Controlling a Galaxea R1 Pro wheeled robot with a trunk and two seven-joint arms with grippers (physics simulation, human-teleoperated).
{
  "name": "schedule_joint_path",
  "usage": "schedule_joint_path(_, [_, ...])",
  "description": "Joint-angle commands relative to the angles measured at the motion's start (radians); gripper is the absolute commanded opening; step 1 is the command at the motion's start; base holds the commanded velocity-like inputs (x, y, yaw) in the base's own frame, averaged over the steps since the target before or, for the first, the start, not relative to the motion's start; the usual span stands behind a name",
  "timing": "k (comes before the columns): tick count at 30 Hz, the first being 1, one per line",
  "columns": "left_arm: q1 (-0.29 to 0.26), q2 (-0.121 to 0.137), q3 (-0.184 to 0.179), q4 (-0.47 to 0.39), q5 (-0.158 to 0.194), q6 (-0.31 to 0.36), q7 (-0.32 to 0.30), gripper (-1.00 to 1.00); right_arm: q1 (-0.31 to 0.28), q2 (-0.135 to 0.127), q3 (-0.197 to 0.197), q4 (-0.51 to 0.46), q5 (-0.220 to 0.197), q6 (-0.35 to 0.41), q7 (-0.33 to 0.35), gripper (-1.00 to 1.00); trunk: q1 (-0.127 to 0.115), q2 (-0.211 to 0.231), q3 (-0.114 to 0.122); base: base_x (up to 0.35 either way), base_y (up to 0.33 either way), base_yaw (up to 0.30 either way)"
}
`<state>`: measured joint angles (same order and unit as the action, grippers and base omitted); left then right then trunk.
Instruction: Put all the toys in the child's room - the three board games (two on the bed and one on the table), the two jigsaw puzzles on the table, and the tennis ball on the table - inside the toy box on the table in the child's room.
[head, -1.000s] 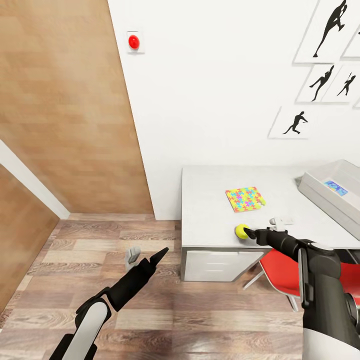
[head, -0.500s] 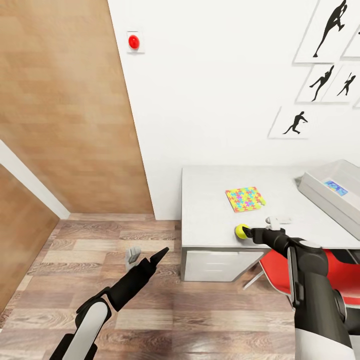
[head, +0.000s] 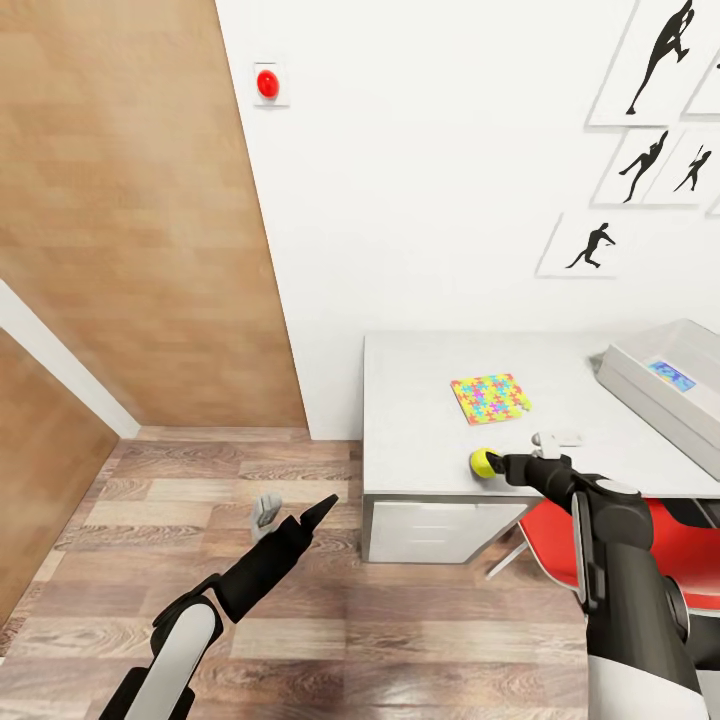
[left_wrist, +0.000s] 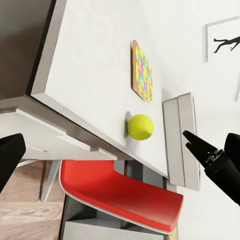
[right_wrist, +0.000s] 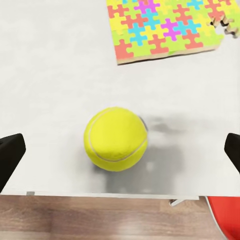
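Small fuzzy yellow-green tennis ball (right_wrist: 115, 139) seen near counter (head: 420, 440) edge, framed by wide-open, empty right gripper (head: 497, 466) jaws. Judged light, springy, roll-prone; to be gripped across widest part.

Light grey table (head: 420, 440) standing against a white wall at the frame's lower right.
Lying on it: a jigsaw puzzle (head: 489, 397) mid-top, a tennis ball (head: 485, 463) near the front edge, a grey toy box (head: 650, 385) at far right.
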<state>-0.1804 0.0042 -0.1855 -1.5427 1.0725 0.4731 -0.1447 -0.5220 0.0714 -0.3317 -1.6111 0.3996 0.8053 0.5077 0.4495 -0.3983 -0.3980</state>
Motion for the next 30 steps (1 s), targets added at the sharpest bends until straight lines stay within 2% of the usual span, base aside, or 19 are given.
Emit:
schedule_joint_path(1, [-0.001,0.000,0.000,0.001,0.006,0.004,0.000,1.00,-0.001,0.001,-0.002,-0.001,0.010,0.002,0.009,1.00,0.001,-0.002,-0.002,0.000,0.000,0.000])
schedule_joint_path(17, [-0.002,0.000,0.000,0.004,0.006,0.004,0.000,1.00,-0.002,0.002,0.003,0.000,0.009,0.002,0.005,1.00,0.001,-0.002,-0.002,0.000,0.000,0.000])
schedule_joint_path(30, [-0.002,-0.001,0.000,0.004,0.006,0.004,0.000,1.00,-0.003,0.002,0.006,0.001,0.010,0.002,0.006,1.00,0.001,-0.002,-0.016,0.000,0.000,0.000])
